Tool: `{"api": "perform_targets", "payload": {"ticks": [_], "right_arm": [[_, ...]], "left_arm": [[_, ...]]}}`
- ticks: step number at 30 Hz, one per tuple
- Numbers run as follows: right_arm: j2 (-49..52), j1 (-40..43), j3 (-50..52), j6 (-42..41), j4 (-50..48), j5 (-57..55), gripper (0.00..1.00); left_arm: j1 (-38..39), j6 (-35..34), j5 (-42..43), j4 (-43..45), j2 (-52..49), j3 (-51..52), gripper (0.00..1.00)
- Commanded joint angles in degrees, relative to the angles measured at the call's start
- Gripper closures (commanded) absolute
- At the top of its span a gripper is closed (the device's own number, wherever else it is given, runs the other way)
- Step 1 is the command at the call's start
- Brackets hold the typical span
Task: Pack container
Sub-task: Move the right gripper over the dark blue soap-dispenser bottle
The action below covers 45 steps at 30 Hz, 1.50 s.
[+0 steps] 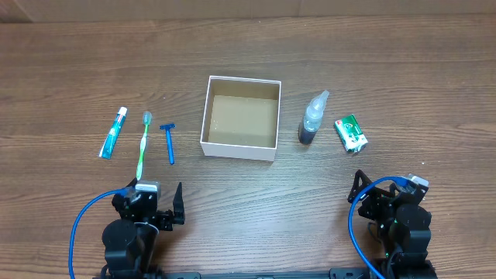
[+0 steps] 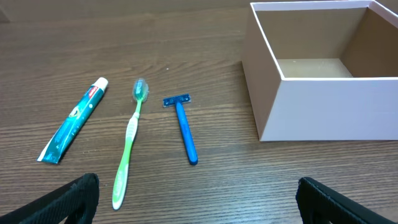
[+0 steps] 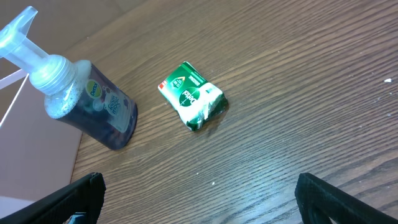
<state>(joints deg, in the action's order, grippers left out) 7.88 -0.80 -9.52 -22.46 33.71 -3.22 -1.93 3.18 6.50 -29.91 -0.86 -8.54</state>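
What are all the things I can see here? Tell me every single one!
box: 1, white outside, brown inside, middle of table, nothing in it
toothpaste tube: 1, teal and white, farthest left
toothbrush: 1, green, between toothpaste tube and razor
razor: 1, blue, just left of box
pump bottle: 1, clear with dark liquid, just right of box
soap packet: 1, green and white, right of pump bottle
table: 1, brown wood, under everything
left tool: 1, black, open, near toothbrush
right tool: 1, black, open, near soap packet
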Motion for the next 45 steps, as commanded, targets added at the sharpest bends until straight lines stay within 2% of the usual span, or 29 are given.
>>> {"api": "perform_targets", "payload": {"ticks": [1, 13, 17, 21, 23, 26, 30, 36, 40, 45], "right_arm": [[-0.6, -0.2, 0.7, 0.2, -0.5, -0.6, 0.0], [-0.6, -0.2, 0.7, -0.3, -1.7, -0.2, 0.0], [-0.6, -0.2, 0.7, -0.3, -4.0, 6.1, 0.0], [-0.6, -0.2, -0.1, -0.2, -4.1, 7.6, 0.0], [-0.6, -0.2, -1.7, 0.8, -4.1, 7.8, 0.0], [-0.3, -0.2, -6.1, 7.2, -3.4, 7.8, 0.0], [4.5, -0.2, -14.3, 8.8, -1.0, 8.3, 0.0], [22.8, -0.2, -32.5, 8.8, 3.8, 8.3, 0.0], [41.2, -0.2, -52.5, 9.5, 16.5, 8.2, 0.0], [66.1, -2.8, -82.2, 9.4, 37.6, 8.2, 0.0]], "left_arm": [[-0.3, 0.5, 0.6, 0.2, 0.6, 0.4, 0.0], [-0.3, 0.5, 0.6, 0.2, 0.6, 0.4, 0.0], [-0.3, 0.5, 0.6, 0.2, 0.6, 0.4, 0.0], [-0.3, 0.5, 0.6, 0.2, 0.6, 0.4, 0.0], [-0.3, 0.5, 0.6, 0.2, 0.6, 0.4, 0.0], [-0.3, 0.5, 0.6, 0.2, 0.6, 0.4, 0.0], [-0.3, 0.5, 0.6, 0.2, 0.6, 0.4, 0.0], [-0.3, 0.5, 0.6, 0.2, 0.6, 0.4, 0.0], [-0.3, 0.5, 0.6, 0.2, 0.6, 0.4, 0.0], [-0.3, 0.5, 0.6, 0.2, 0.6, 0.4, 0.0]]}}
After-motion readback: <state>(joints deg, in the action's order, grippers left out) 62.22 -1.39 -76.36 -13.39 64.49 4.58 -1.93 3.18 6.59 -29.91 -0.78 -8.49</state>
